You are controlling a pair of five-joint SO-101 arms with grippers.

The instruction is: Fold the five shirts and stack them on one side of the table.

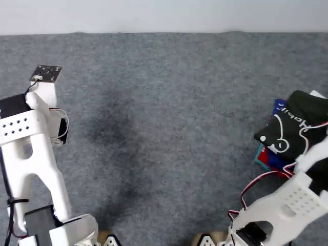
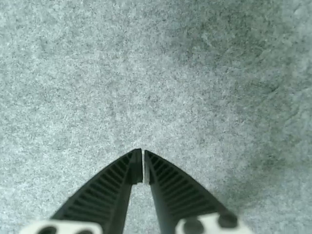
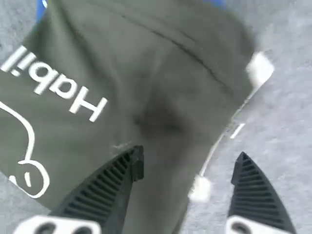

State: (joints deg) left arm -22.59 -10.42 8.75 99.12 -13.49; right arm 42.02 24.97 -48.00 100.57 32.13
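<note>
1. Black shirt (image 1: 297, 120) tops the stack (image 1: 277, 154) at the desk's (image 1: 164, 102) right side. Right end effector (image 3: 190, 153) is spread just above it.
2. Risk: closing here could snag the top fold and drag the stack askew.
3. Left end effector (image 2: 144, 153) is pressed together over bare desk.

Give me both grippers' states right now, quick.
Left gripper: closed, holding nothing, over the grey table cover.
Right gripper: open, holding nothing, over the black shirt.

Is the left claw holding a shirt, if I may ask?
No, the left claw is shut on nothing, over the grey table.
</note>
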